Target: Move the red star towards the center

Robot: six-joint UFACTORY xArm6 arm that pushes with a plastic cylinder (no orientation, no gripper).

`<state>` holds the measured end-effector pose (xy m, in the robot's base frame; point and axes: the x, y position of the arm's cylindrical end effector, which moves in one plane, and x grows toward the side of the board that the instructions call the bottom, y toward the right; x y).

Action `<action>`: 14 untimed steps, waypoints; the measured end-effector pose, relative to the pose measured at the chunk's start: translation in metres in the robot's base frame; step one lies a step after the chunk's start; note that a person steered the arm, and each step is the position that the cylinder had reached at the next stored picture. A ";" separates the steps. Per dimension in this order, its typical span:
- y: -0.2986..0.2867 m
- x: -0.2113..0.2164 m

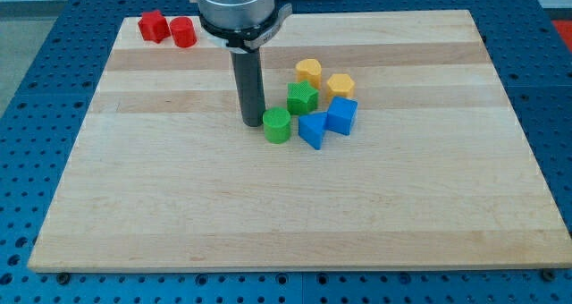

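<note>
Our tip (253,122), a bare rod with no pincer, holds nothing beside the green cylinder (277,125). The red star (153,26) sits far up-left; we should circle behind it, then push gently centerward.

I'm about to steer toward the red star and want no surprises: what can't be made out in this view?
- Arm above the rod mount: cut off by the view's top edge.
- Board behind the rod and mount: hidden by them.
- Whether my tip touches the green cylinder: cannot tell; they sit close together.
- Whether the red star and red cylinder touch: too small to tell.
- Back faces of the clustered blocks: hidden by the blocks themselves.
</note>
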<state>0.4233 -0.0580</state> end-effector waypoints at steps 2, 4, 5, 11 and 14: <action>0.004 0.000; -0.061 -0.020; -0.083 -0.055; -0.120 -0.130; -0.247 -0.169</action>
<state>0.2547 -0.3046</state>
